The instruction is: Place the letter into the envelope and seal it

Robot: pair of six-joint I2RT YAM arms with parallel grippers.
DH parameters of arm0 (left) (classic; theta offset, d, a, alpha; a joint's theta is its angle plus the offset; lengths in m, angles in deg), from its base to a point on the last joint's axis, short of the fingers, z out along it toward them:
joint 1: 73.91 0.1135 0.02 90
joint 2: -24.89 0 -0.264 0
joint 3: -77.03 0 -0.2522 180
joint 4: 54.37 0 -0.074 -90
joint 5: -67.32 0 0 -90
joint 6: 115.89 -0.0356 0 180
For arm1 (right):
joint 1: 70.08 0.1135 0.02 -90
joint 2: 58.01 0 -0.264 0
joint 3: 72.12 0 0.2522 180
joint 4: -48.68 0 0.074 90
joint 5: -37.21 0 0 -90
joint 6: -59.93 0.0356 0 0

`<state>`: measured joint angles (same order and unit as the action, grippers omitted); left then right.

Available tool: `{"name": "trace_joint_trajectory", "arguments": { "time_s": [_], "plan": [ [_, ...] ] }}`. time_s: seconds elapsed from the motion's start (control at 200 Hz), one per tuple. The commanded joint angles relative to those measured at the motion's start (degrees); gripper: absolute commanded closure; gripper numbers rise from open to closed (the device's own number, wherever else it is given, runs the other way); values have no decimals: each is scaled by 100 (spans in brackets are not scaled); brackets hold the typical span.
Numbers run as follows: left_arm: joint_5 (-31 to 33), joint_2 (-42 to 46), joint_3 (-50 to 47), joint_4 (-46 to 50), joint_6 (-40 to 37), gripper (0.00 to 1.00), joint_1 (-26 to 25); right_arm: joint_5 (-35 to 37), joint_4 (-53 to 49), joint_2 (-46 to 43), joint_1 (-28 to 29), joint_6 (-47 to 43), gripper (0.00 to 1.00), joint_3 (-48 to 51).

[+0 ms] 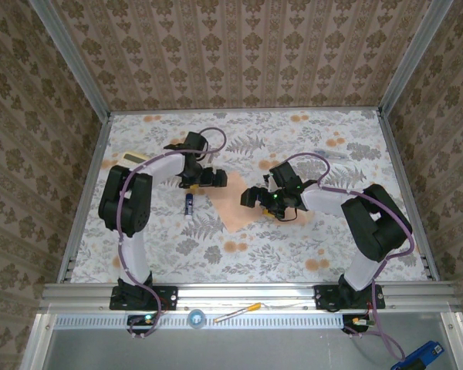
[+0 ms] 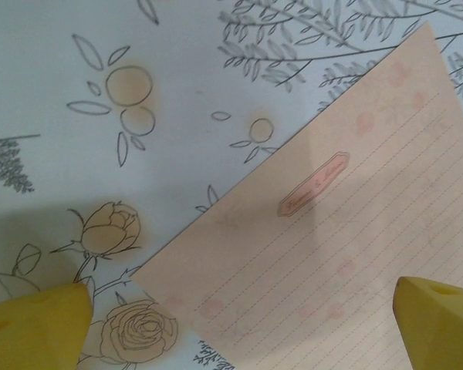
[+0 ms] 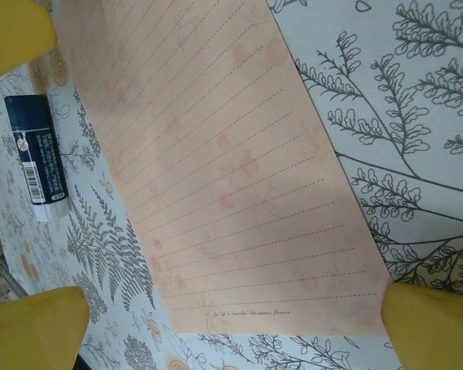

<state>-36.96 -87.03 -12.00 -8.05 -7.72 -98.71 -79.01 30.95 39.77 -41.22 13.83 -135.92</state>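
- Your left tool point(image 1: 214, 179) hangs over the far-left corner of the letter point(image 1: 235, 206), its jaws wide apart and holding nothing.
- From its wrist camera, you see one yellow pad point(image 2: 35, 327) above the bare desk point(image 1: 293, 247) and the other above the paper. The sheet's corner sits between them.
- Your right tool point(image 1: 254, 197) is at the letter's right side, jaws also spread wide and gripping nothing.
- In the right wrist view, the short edge with the small printed line lies between its two pads.
- The letter lies flat on the floral desk between the two tools, lined side up. It is salmon-pink, with faint flower prints and a small label-shaped emblem.
- A dark blue glue stick point(image 1: 189, 203) lies on the desk just left of the letter, close to its edge but not touching it.
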Motion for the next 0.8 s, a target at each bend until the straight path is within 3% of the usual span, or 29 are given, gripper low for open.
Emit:
{"name": "trace_joint_trajectory", "arguments": {
  "time_s": [0.0,0.28,0.54,0.795],
  "plan": [
    [5,-170,193,-69,-147,0,-76,64,-148,135,-19,6,0,137],
    [234,-310,441,317,-183,0,-337,63,-148,144,-19,2,0,135],
    [1125,-447,831,1119,-321,0,-644,63,-132,145,-18,-4,0,156],
    [1343,-313,794,1200,-185,0,-653,47,-129,145,-21,-15,0,155]
  ]
}}
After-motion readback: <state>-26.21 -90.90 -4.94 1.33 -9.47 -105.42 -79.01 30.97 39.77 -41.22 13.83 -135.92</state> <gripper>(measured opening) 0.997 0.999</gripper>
